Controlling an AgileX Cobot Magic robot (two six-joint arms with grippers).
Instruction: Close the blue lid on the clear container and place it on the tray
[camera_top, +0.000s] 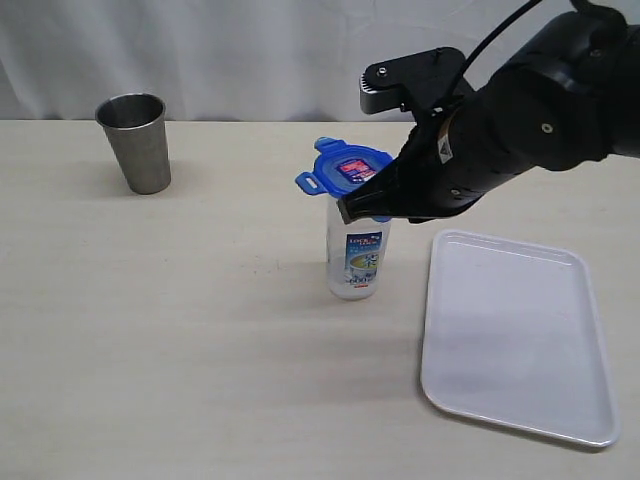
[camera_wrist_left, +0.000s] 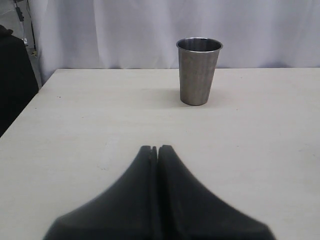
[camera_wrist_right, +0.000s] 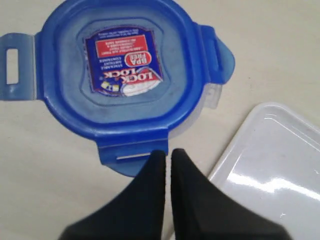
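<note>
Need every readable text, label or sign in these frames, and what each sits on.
"LOCK LOCK": sticker on the blue lid, upside down in the right wrist view.
"BPA FREE": white oval on the same sticker.
Sticker's fine print: too small to read.
Printed label on the clear container: too blurred to read.
Triangle sticker on the right arm: unreadable.
Steel cup, tray: no text visible.

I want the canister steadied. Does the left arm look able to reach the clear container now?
Probably yes: bare table lies left of the clear container; the right gripper meets the blue lid from the right.
</note>
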